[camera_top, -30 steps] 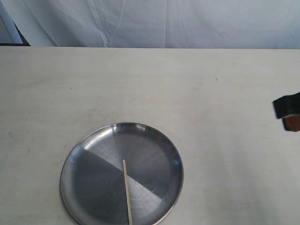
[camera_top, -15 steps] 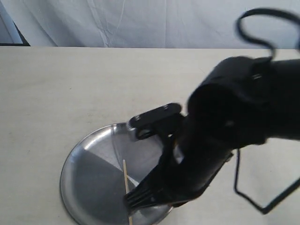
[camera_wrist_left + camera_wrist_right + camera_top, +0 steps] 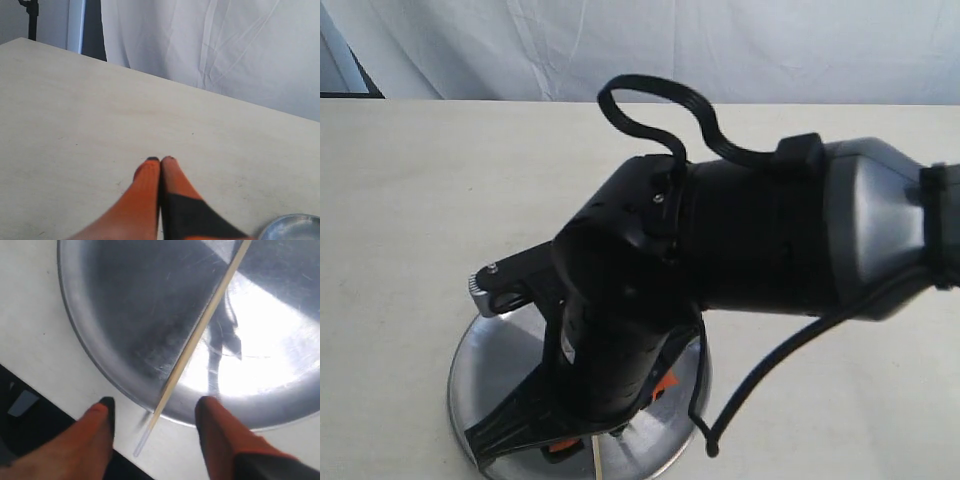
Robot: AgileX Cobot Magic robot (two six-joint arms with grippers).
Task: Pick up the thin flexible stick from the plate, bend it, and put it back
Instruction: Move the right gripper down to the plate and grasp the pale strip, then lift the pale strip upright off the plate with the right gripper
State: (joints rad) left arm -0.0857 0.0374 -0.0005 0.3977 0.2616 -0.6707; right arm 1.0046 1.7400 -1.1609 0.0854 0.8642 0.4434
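Stick (image 3: 200,330) lies on the plate (image 3: 125,315), with one end poking out past the rim. The right claw (image 3: 155,402) is spread wide, one finger on each side of that end. The left claw (image 3: 160,160) is pressed together over the table (image 3: 75,115).

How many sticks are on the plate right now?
1. The thin flexible stick lies across the plate, one end overhanging its rim inside the open right gripper. The arm hides part of the plate in the exterior view.
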